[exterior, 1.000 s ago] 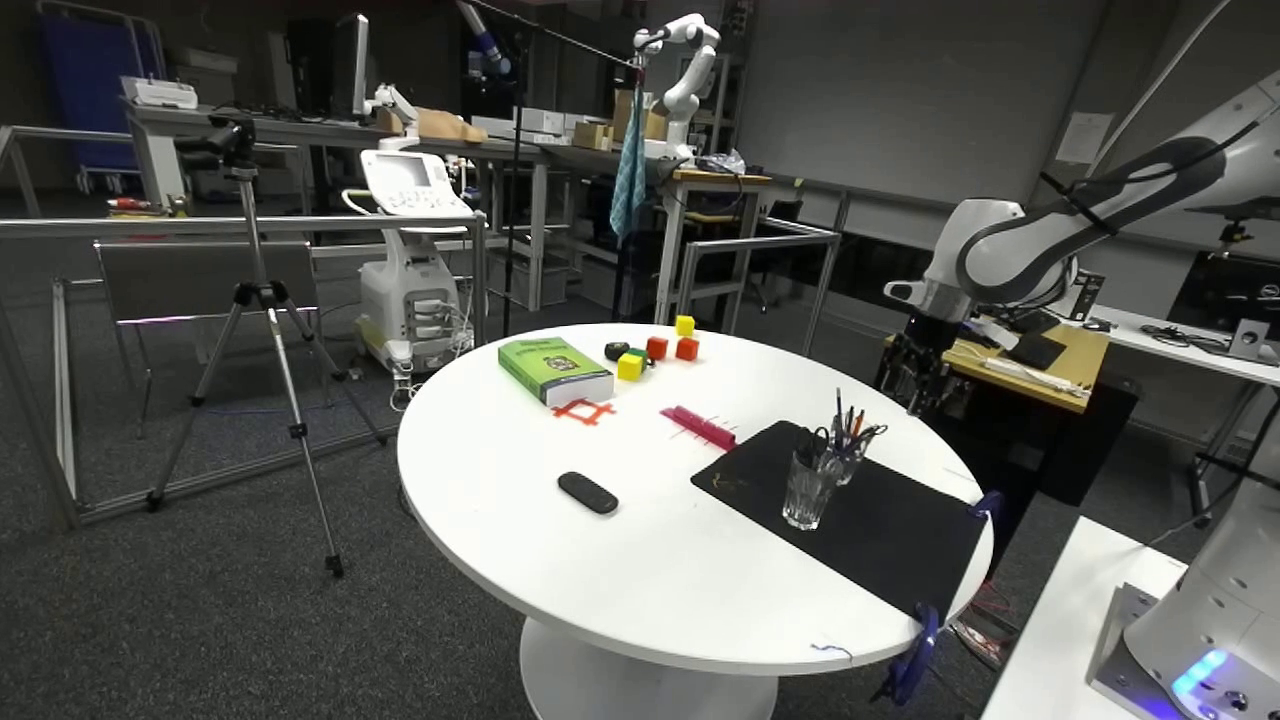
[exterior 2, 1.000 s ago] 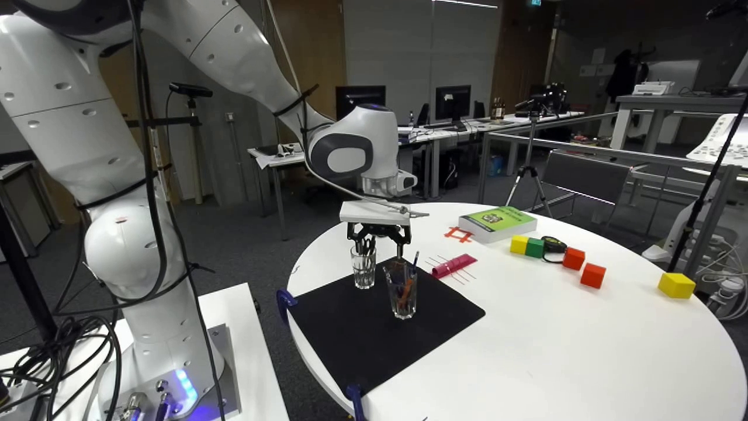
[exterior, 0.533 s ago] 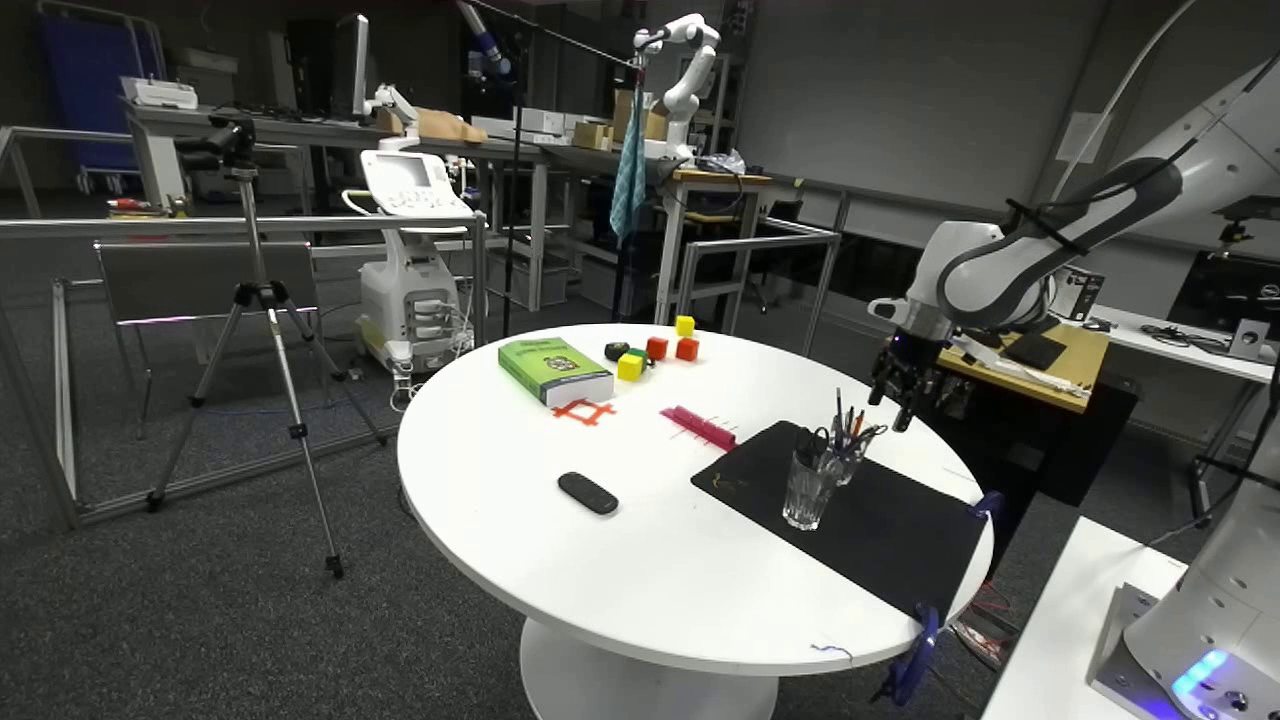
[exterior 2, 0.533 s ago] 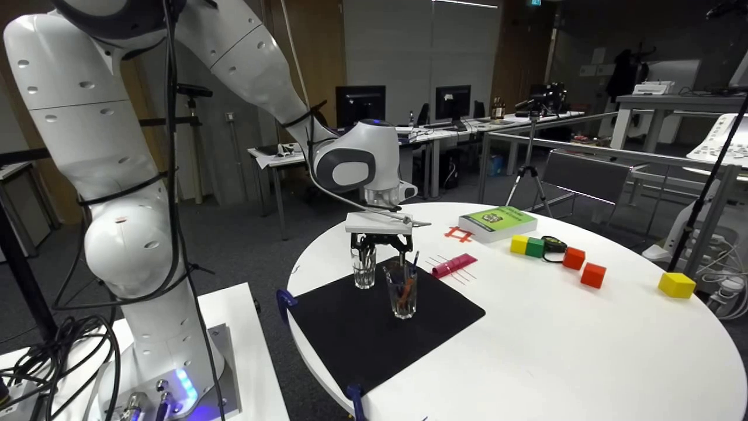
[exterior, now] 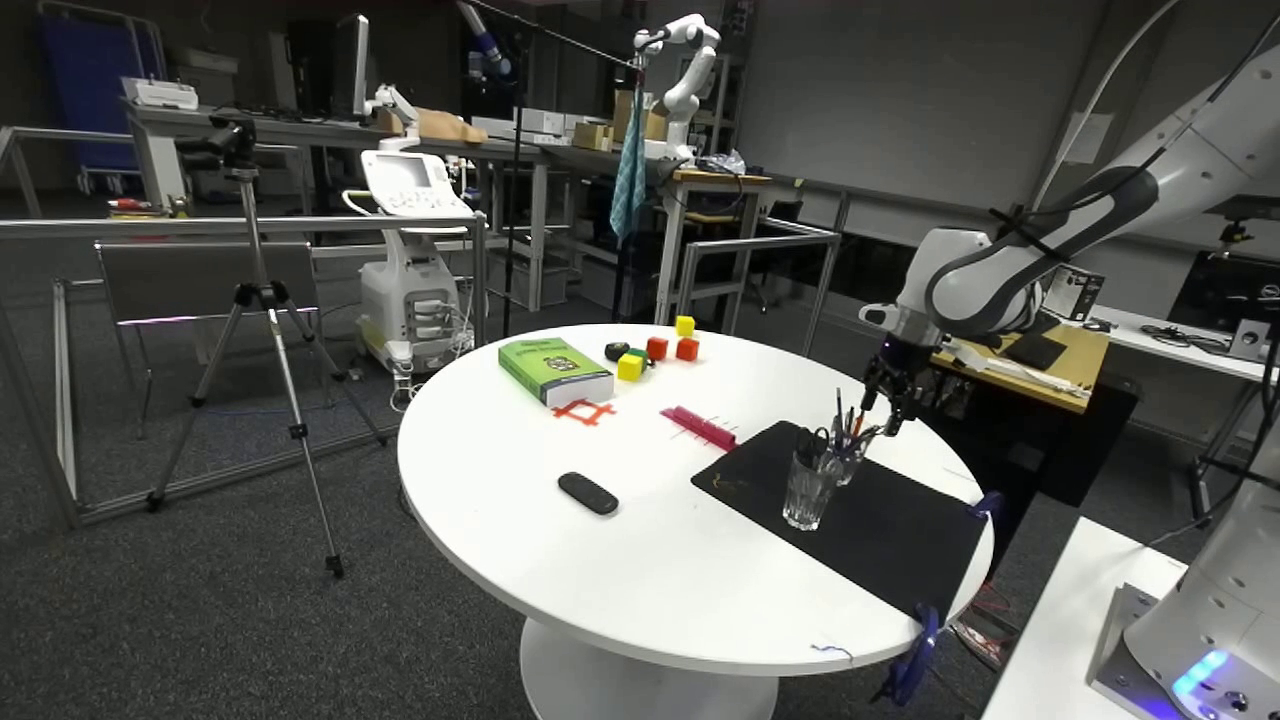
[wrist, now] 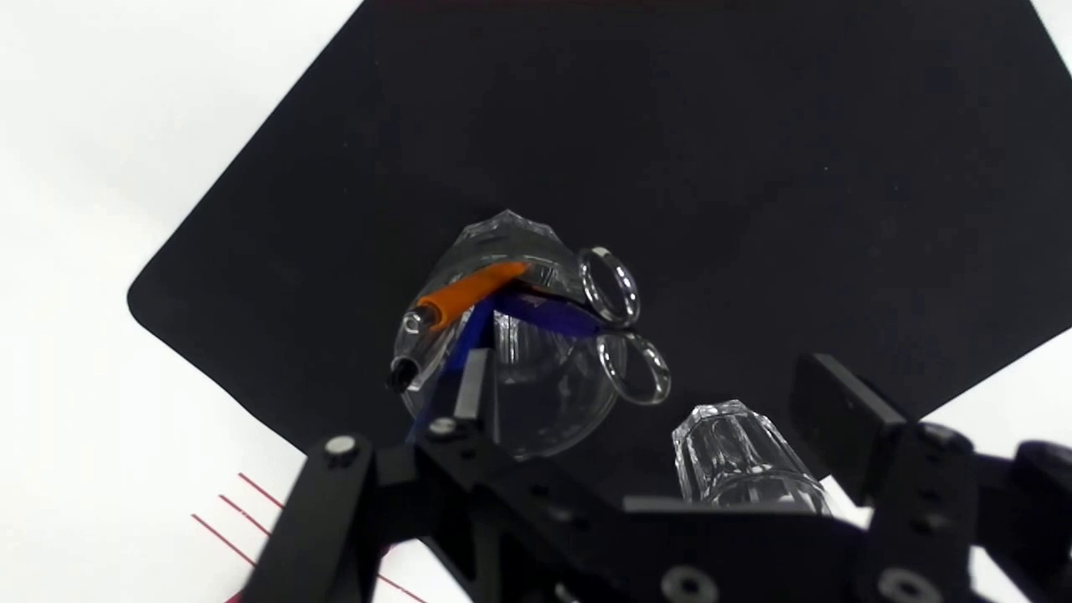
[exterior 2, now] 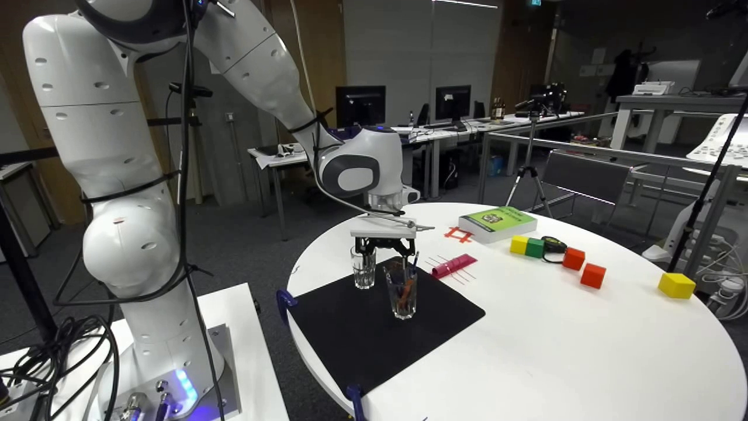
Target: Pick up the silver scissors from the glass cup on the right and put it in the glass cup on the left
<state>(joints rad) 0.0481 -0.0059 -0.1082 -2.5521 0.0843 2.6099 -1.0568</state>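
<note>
The silver scissors stand in the glass cup with pens [exterior 2: 402,304]. Their two shiny handle loops [wrist: 634,368] lean over the cup's rim in the wrist view. An orange pen [wrist: 469,293] and a blue item are in the same cup. The second glass cup [exterior: 806,498] stands beside it; dark scissor handles [exterior: 812,440] stick out of it. In the wrist view this second cup [wrist: 737,461] is partly hidden by the gripper. My gripper [wrist: 662,387] is open and empty, above the cups, its fingers on either side of the loops' line. It also shows in both exterior views [exterior: 881,413] [exterior 2: 385,261].
Both cups stand on a black mat [exterior 2: 362,339] clamped to the round white table [exterior 2: 555,356]. A pink tube [exterior 2: 454,265], a green book [exterior 2: 498,222], several colored blocks [exterior 2: 574,258] and a dark oblong object [exterior: 588,492] lie on the table.
My gripper has come down and moved closer over the cups, leftward in an exterior view and slightly rightward in an exterior view. It stays open. The cups and scissors have not moved.
</note>
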